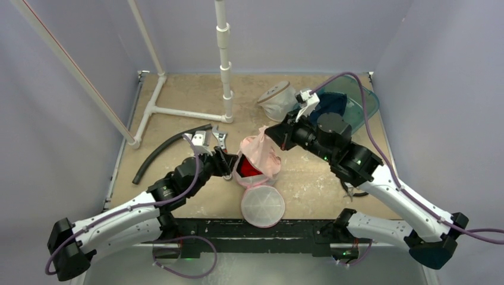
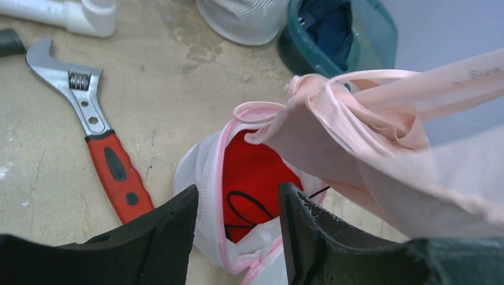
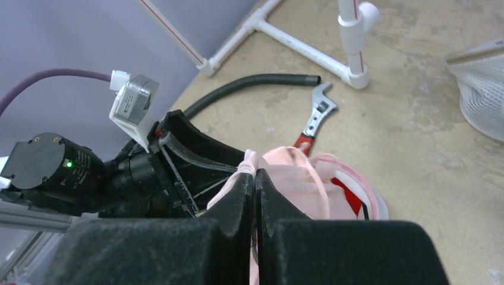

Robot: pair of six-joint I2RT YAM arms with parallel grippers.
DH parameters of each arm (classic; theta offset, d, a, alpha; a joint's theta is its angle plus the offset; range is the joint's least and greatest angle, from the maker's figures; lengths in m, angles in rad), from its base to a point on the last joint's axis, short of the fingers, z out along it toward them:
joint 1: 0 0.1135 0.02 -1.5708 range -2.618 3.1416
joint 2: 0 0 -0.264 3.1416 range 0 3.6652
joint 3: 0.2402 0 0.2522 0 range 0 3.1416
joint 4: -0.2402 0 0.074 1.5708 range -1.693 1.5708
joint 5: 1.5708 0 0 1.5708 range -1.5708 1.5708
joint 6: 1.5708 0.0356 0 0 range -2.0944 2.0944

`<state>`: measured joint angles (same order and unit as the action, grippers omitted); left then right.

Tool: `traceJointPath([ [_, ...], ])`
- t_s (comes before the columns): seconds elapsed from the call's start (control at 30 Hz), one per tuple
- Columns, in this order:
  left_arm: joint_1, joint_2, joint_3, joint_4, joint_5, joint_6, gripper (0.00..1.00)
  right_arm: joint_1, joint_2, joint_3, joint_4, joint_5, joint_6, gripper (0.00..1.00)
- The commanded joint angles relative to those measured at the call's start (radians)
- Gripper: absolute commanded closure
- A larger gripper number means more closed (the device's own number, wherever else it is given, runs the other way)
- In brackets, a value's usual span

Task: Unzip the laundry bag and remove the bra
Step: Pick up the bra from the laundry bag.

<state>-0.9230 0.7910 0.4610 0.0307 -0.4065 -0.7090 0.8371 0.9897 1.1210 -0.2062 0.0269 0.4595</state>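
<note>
The laundry bag (image 1: 245, 173) is white mesh with a pink zipper. It lies unzipped mid-table, and a red item (image 2: 255, 178) shows inside it. The pale pink bra (image 1: 263, 151) rises out of the bag's mouth, and my right gripper (image 1: 272, 135) is shut on its upper end. In the right wrist view the right gripper (image 3: 254, 175) pinches the bra fabric (image 3: 297, 184). My left gripper (image 2: 238, 208) stands open at the bag's left rim (image 2: 205, 178). Nothing lies between its fingers (image 2: 172, 231).
A round white mesh disc with a pink rim (image 1: 262, 205) lies just in front of the bag. A red-handled adjustable wrench (image 2: 95, 127) and a black hose (image 1: 166, 148) lie to the left. At the back are a PVC pipe frame (image 1: 226, 71), another mesh bag (image 1: 276, 101) and a teal bin (image 1: 362, 104).
</note>
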Motion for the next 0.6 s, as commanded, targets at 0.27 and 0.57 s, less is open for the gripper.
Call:
traceJointPath([
  [0.27, 0.005, -0.307, 0.018, 0.192, 0.158, 0.292, 0.39, -0.014, -0.025, 0.169, 0.004, -0.075, 0.005, 1.0],
  [0.57, 0.004, -0.145, 0.152, 0.264, 0.369, 0.133, 0.21, -0.014, -0.043, 0.157, 0.032, -0.006, 0.032, 1.0],
])
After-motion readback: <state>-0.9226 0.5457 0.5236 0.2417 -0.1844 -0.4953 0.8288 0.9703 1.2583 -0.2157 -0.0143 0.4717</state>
